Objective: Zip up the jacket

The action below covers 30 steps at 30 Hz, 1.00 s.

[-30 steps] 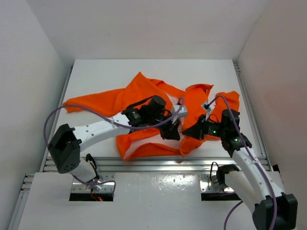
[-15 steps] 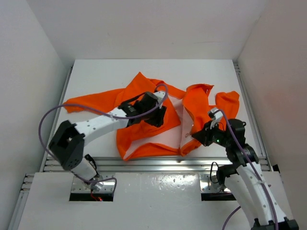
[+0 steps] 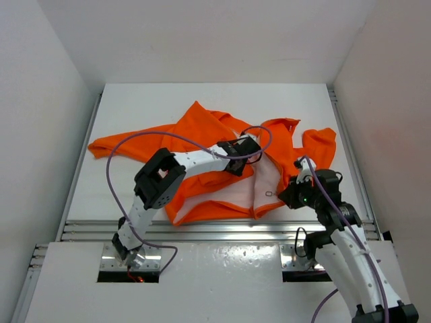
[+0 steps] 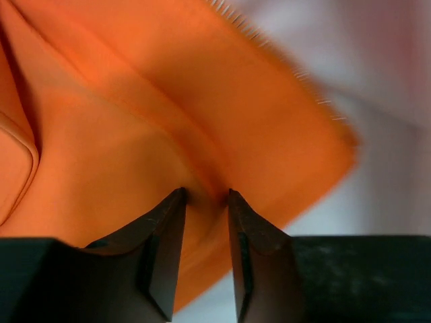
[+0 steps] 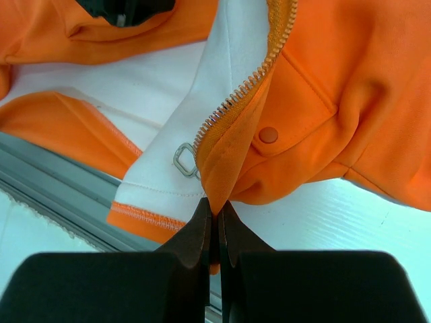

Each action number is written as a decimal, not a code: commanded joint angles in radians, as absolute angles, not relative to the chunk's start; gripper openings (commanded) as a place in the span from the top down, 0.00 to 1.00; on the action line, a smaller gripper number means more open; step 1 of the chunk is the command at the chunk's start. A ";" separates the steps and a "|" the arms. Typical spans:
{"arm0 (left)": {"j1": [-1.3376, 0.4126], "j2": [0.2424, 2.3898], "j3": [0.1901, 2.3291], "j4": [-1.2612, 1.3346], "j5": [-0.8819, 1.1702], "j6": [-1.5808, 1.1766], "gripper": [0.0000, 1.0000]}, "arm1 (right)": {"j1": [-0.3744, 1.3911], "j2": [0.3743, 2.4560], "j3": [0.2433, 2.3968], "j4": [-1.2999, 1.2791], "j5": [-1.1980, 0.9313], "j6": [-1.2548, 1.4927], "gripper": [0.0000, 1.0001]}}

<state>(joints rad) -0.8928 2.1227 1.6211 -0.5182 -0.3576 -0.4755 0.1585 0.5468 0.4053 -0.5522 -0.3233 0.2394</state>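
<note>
The jacket (image 3: 195,131) lies spread mid-frame on the surface (image 3: 161,101). The left tool (image 3: 248,149) is over its centre and the right tool (image 3: 284,196) at its lower-right edge.

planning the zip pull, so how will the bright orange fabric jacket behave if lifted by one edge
Probably floppy: the orange fabric jacket lies crumpled in folds, and its hem bunches where the right gripper pinches it. Likely light, since the thin cloth drapes flat over the white table. The zipper edge may sag rather than stay straight.
</note>
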 commanded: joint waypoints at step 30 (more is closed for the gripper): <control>-0.893 1.087 0.658 -0.641 -0.055 0.686 0.95 | 0.156 0.963 0.508 -0.229 -0.712 0.256 1.00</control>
<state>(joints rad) -0.8425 1.0786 0.6861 -0.6605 -0.0181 0.6098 0.1547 0.9596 0.4606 -0.2741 -0.6586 0.2584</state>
